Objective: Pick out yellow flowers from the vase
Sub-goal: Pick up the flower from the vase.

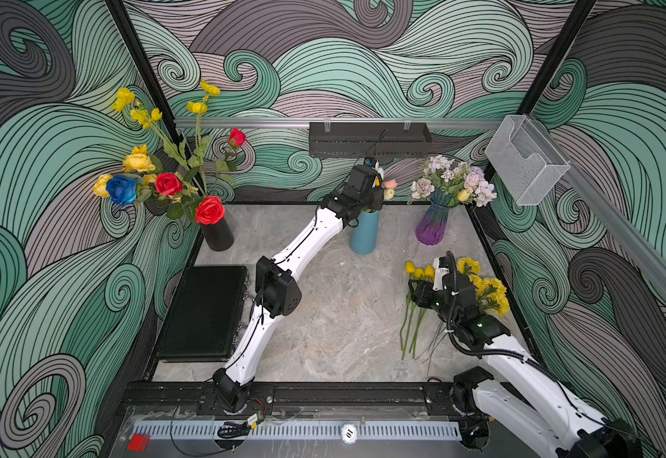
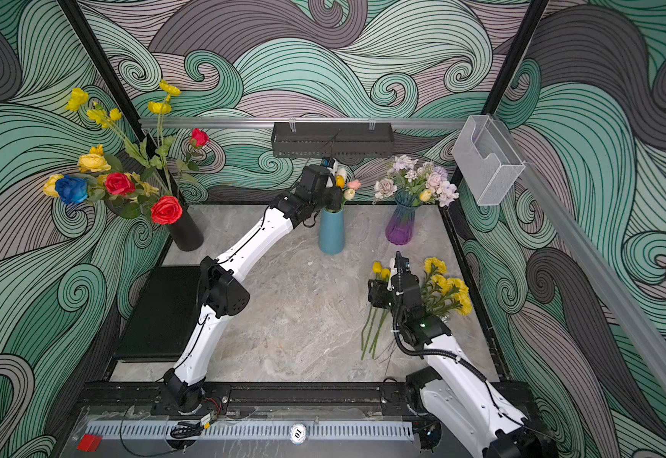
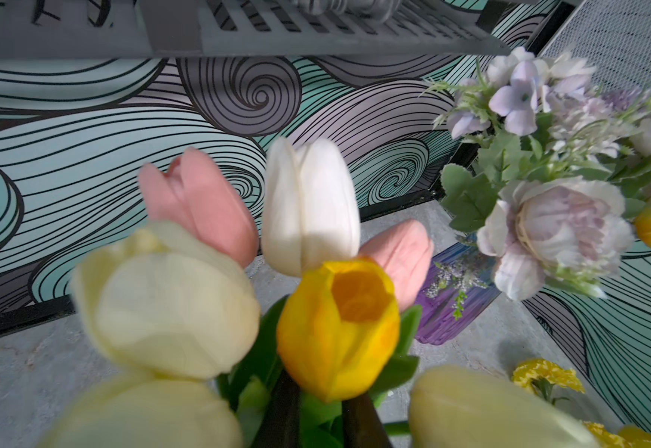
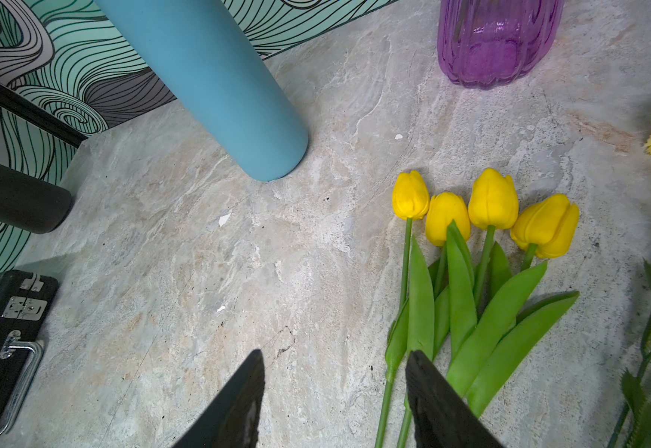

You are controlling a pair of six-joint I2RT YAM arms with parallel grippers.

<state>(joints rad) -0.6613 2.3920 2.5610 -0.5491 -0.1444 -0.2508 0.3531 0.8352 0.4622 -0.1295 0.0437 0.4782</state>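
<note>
- A small round white badge point(image 1: 349, 432) at the 6 o'clock edge carries the digits "10", upside down for the camera.
- The surface point(image 1: 343, 329) is grey-beige stone with marble veins. The walls around it show green and grey wave swirls.
- A black basket point(image 1: 369, 138) hangs on the wall at 12 o'clock, a clear holder point(image 1: 526, 158) at 2 o'clock. A black case point(image 1: 204, 313) lies at 8 o'clock.
- The left hand point(image 3: 322, 391) is at the blue vase point(image 1: 364, 232) at 12 o'clock. Its dark fingers point(image 3: 277, 419) stand close on both sides of the green under a yellow tulip point(image 3: 337, 329). It cannot be told whether they pinch it.
- The right hand point(image 4: 335, 353) is over the surface at 4 o'clock, its fingers spread with bare stone and green stems between them.
- Just beside it lie four yellow tulips point(image 4: 492, 199), and yellow pom-poms point(image 1: 490, 289) at 3 o'clock.
- Other yellow blooms point(image 1: 139, 160) stand in the black vase point(image 1: 217, 236) at 10 o'clock, and one yellow bud point(image 1: 463, 194) in the purple vase point(image 1: 432, 226) at 1 o'clock.
</note>
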